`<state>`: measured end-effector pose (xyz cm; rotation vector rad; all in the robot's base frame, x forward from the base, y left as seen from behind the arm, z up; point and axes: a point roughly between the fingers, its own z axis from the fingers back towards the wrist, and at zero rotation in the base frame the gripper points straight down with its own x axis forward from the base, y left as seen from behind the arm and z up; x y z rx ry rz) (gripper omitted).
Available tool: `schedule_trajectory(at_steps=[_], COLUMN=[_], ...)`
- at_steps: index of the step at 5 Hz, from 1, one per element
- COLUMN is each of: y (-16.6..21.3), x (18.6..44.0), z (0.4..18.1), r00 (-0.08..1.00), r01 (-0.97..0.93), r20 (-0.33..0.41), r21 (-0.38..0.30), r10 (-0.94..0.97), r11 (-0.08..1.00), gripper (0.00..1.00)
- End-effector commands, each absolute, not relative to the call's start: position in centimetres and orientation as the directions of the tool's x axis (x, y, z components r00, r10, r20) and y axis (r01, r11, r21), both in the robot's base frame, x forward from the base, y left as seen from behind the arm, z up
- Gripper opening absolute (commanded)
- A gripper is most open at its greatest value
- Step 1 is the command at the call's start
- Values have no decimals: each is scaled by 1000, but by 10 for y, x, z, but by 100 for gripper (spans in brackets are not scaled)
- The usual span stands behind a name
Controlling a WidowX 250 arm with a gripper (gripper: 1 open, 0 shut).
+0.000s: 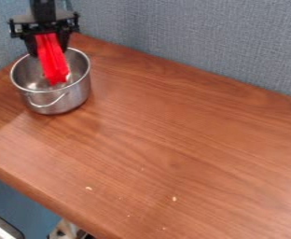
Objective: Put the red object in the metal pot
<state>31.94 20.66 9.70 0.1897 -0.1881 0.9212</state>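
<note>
gripper [46, 34] clamped on red block [52, 59] | block's lower end inside metal pot [51, 94]

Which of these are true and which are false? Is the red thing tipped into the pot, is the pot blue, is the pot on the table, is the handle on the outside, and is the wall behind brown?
The lower part of the red block is inside the pot. True.
The pot is blue. False: it is shiny silver metal.
The pot is on the table. True.
The pot's thin handle hangs on its outside. True.
The wall behind is brown. False: it is grey-blue.
</note>
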Motion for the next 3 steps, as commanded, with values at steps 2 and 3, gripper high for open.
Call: schedule_trajectory(at_steps=[2, 3], y=[229, 242], x=[302, 294], z=[112, 97], r00=[524, 491], r01=[-847, -869], r20=[265, 270], r21=[61, 85], r10=[810, 828], r11=[528, 488], gripper=[100, 100])
